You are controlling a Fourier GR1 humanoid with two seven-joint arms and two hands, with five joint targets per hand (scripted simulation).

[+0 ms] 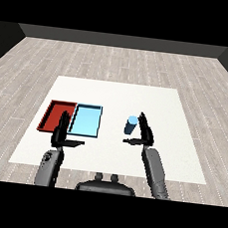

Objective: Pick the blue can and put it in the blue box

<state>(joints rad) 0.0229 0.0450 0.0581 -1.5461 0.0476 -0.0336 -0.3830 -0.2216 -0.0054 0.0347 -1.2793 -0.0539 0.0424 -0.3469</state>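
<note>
At the far left of the white table (pixel 118 94) lies the red tray (pixel 52 113), and touching its right edge sits the light blue tray (pixel 86 120), the pair set side by side so that the goal for the can lies well to the left of where the can stands. The left hand (pixel 61 132) hovers over the near edge of the two trays, roughly where they meet; its fingers point straight up and away from the robot and its thumb juts out to the right, so it is open and holds nothing, and it appears to touch nothing either. It looks parked, out of the work. Further right, past a stretch of bare table, the blue can (pixel 131 124) stands upright on the tabletop, well apart from the blue tray and not yet lifted. Just beside it on the right is the right hand (pixel 145 132), fingers (pixel 143 120) extended upward along the can's right side and thumb reaching out to the left below the can, forming an open cradle around it. The fingers are not curled round the can, and whether they actually touch it cannot be told. This reads as the approach just before the grasp: the hand is placed so that closing would wrap the can, after which it must be carried left to the blue tray.
</note>
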